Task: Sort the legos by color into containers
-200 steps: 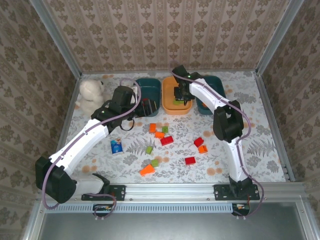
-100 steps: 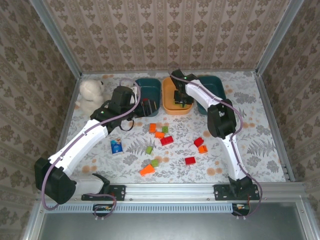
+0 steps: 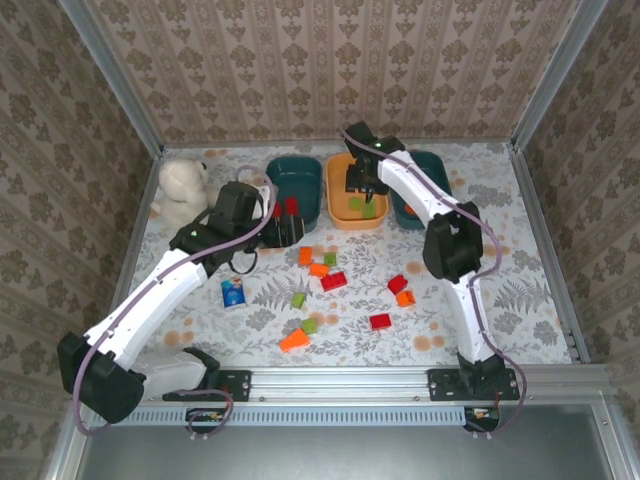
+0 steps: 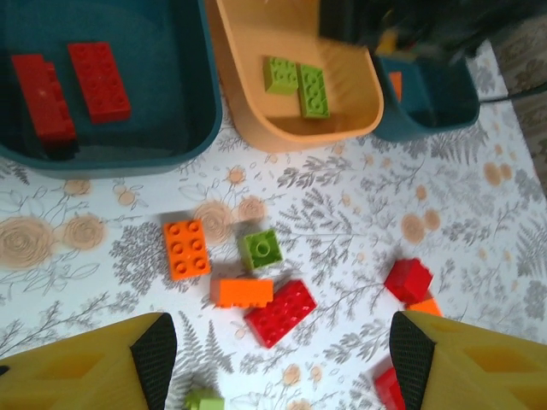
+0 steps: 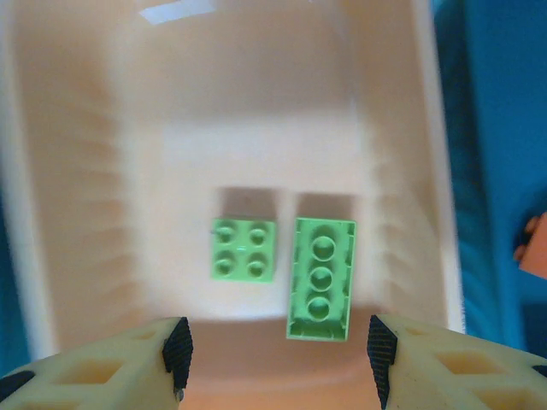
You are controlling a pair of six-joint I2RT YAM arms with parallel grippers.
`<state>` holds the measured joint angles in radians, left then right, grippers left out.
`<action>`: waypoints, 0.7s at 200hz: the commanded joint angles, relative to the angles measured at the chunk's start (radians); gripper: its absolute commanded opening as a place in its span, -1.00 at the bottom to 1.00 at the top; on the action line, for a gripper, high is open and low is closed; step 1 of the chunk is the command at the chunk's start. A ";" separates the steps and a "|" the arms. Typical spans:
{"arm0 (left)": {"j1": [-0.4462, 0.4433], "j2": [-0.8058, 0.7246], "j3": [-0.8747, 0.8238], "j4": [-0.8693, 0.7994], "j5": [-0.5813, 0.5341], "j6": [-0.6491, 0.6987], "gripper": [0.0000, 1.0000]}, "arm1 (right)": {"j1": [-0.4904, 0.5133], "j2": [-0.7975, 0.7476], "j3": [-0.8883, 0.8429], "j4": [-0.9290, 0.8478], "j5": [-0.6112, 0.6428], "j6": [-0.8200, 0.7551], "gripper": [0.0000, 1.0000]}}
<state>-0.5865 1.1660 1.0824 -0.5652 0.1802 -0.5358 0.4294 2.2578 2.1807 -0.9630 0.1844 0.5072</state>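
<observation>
Fingers: left gripper (image 4: 279, 354) spread, empty; right gripper (image 5: 278, 350) spread, empty, over orange oval plastic tub (image 5: 77, 171) holding two light-green plastic bricks (image 5: 322, 278) | Target: red rectangular plastic brick (image 4: 282, 312) on table (image 4: 359, 213), just ahead of and between my left fingertips (image 4: 154, 346); left arm (image 3: 165, 285) nearer | Axis: long side nearly along finger line; I judge wrist needs turning.

Two bricks (image 4: 313, 90) in middle tub (image 4: 244, 85), two in left tub (image 4: 162, 51), loose bricks (image 4: 186, 248) before them

Your left gripper (image 4: 282, 354) hangs with jaws spread wide. Your right gripper (image 5: 278, 346) points down at full reach, jaws parted.
</observation>
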 commanded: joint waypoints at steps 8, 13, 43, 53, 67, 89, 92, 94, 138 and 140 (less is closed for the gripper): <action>0.007 -0.057 -0.024 -0.125 0.012 0.097 0.40 | 0.051 -0.306 -0.159 0.145 0.003 -0.081 0.18; 0.007 -0.063 -0.026 -0.138 0.013 0.105 0.40 | 0.058 -0.350 -0.212 0.176 -0.004 -0.087 0.19; 0.005 -0.095 -0.039 -0.188 0.019 0.136 0.39 | 0.104 -0.611 -0.501 0.306 -0.024 -0.121 0.18; 0.007 -0.104 -0.044 -0.200 0.023 0.143 0.39 | 0.120 -0.692 -0.598 0.339 -0.047 -0.134 0.18; 0.004 -0.110 -0.049 -0.213 0.028 0.153 0.39 | 0.137 -0.809 -0.727 0.375 -0.084 -0.135 0.18; -0.005 -0.110 -0.061 -0.220 0.042 0.161 0.36 | 0.168 -0.980 -0.884 0.376 -0.097 -0.139 0.19; -0.006 -0.109 -0.062 -0.219 0.044 0.159 0.36 | 0.169 -0.998 -0.897 0.370 -0.098 -0.136 0.19; -0.008 -0.109 -0.065 -0.219 0.044 0.159 0.36 | 0.171 -1.010 -0.910 0.367 -0.100 -0.135 0.19; -0.031 -0.103 -0.105 -0.179 0.046 0.127 0.33 | 0.185 -1.165 -1.042 0.296 -0.114 -0.115 0.19; -0.032 -0.102 -0.107 -0.176 0.047 0.126 0.33 | 0.184 -1.167 -1.045 0.293 -0.113 -0.114 0.19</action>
<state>-0.6056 1.0710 0.9966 -0.7525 0.2100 -0.4072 0.6071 1.1503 1.1751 -0.6380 0.0887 0.3916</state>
